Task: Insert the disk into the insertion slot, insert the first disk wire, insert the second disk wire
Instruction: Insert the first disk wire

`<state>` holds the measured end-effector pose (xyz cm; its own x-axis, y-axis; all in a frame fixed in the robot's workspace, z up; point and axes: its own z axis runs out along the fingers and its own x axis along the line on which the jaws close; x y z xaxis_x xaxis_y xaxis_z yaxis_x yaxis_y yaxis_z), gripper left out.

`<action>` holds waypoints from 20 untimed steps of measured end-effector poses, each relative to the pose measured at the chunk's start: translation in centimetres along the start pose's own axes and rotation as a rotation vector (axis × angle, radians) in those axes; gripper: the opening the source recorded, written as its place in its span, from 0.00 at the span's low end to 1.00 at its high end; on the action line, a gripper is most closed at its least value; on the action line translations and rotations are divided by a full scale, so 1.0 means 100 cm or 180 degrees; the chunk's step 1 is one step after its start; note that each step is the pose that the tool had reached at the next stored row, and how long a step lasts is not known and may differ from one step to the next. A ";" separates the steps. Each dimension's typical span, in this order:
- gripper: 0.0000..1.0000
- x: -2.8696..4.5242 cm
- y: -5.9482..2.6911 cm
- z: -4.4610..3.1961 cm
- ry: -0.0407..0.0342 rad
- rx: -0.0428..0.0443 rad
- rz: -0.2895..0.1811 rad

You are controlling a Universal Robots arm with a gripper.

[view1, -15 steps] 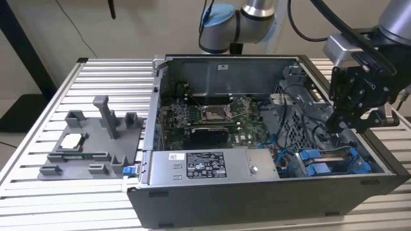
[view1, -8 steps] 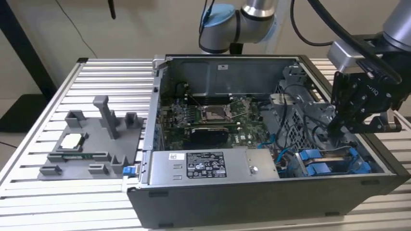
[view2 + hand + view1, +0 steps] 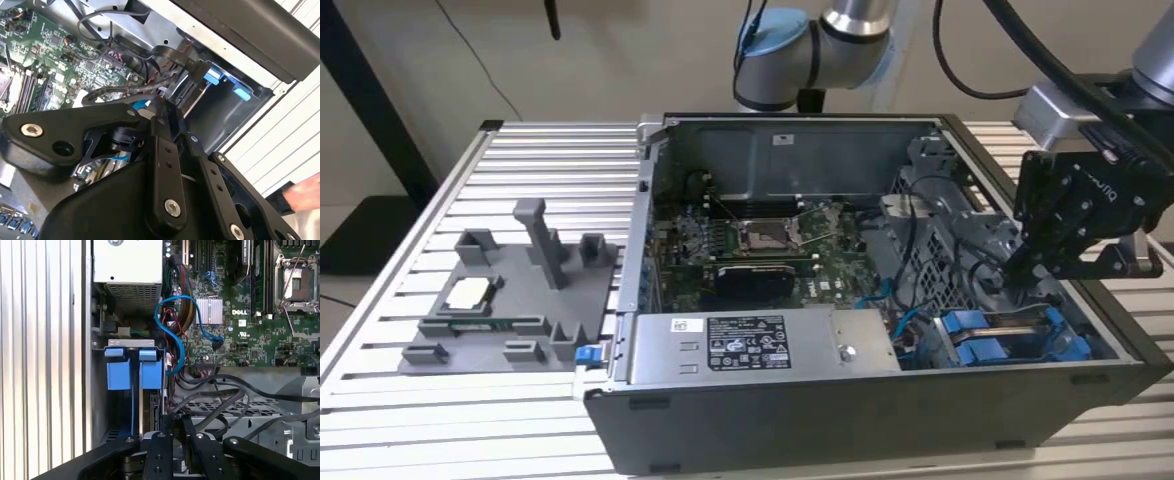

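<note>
- Tower case (image 3: 854, 420): open. Its walls box in the bay corner, so I only see room from above.
- Insertion slot (image 3: 114, 410): hard against the case wall.
- Disk (image 3: 151, 407): I read it as seated edge-on in the slot. Neither wire looks plugged in.
- Gripper (image 3: 1025, 268): low over the bay. It's clenched nearly shut.
- Blue data cable (image 3: 172, 335) and black cables (image 3: 220, 390): crowding just beside, snag risk.

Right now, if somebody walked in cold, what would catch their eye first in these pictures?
The open computer case with its green motherboard dominates the middle of the exterior view. At that view's right, the black gripper hangs over the case's corner, just above the insertion slot with its bright blue rails. In the first wrist view a blue cable loops beside those rails.
</note>
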<state>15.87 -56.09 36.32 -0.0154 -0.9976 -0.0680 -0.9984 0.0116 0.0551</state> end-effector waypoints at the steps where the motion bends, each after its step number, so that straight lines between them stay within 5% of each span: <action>1: 0.20 0.0009 -0.0015 0.0002 0.0000 -0.0003 0.0001; 20: 0.20 0.0102 -0.0156 0.0147 0.0000 -0.0052 0.0006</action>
<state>17.34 -57.02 34.69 -0.0173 -0.9975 -0.0678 -0.9974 0.0125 0.0714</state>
